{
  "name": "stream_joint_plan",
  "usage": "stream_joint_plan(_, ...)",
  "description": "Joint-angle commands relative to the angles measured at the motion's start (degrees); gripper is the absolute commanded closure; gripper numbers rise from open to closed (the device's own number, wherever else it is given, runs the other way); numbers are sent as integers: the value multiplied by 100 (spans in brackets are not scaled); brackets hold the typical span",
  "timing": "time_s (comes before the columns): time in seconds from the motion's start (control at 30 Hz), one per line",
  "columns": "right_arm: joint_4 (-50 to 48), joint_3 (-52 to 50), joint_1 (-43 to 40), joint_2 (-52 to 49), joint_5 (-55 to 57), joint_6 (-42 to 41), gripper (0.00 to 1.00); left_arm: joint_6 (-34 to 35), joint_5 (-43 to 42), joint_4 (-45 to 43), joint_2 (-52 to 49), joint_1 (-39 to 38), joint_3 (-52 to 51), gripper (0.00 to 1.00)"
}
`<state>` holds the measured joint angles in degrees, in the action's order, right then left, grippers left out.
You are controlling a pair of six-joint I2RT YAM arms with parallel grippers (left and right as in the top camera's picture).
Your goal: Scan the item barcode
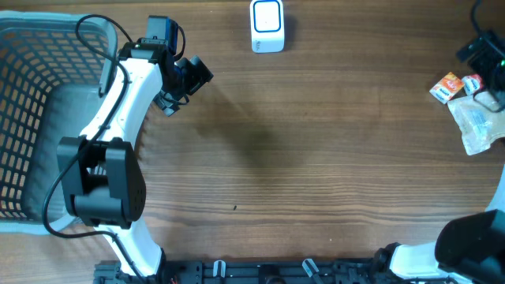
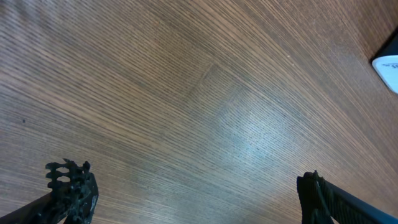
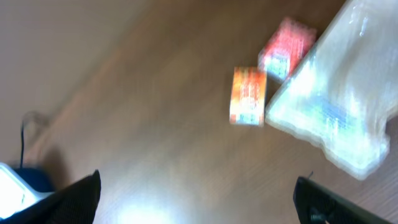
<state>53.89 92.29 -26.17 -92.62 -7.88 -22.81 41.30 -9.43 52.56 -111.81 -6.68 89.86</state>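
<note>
Our left gripper (image 2: 194, 190) hangs open over the table (image 2: 186, 93). Our right gripper (image 3: 198, 183), also open and empty, faces the small orange carton (image 3: 249, 96), just beside a clear packet (image 3: 336, 106). We judge it light, stiff cardboard, best pinched across its long sides. The scanner (image 1: 267, 25) stands well apart.

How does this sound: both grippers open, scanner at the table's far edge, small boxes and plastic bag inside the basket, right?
Not quite. The orange box, red box and plastic bag lie on the table near the right gripper, not in the basket: see the overhead view. The rest holds.
</note>
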Motion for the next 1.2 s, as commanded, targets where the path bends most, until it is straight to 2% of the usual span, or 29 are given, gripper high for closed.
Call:
stream_joint_plan(0.0, 647, -7, 87, 216, -643, 382, 0, 118, 35, 2, -4, 15, 2, 0)
stream_joint_plan(0.07, 1287, -44, 278, 422, -702, 721, 0, 118, 35, 2, -4, 15, 2, 0)
stream_joint_plan(0.17, 1370, -481, 614, 931, -765, 785, 0, 118, 35, 2, -4, 15, 2, 0)
stream_joint_plan(0.4, 378, -2551, 1565, 3228, -787, 634, 0, 116, 35, 4, -4, 15, 2, 0)
stream_joint_plan(0.5, -118, -3353, 1740, 4345, -767, 643, 0, 118, 35, 2, -4, 15, 2, 0)
stream_joint_plan(0.63, -173, -3858, 1738, 5265, -767, 435, 0, 118, 35, 2, -4, 15, 2, 0)
stream_joint_plan(1.17, 15, -3866, 1738, 4946, -772, 472, 0, 118, 35, 4, -4, 15, 2, 0)
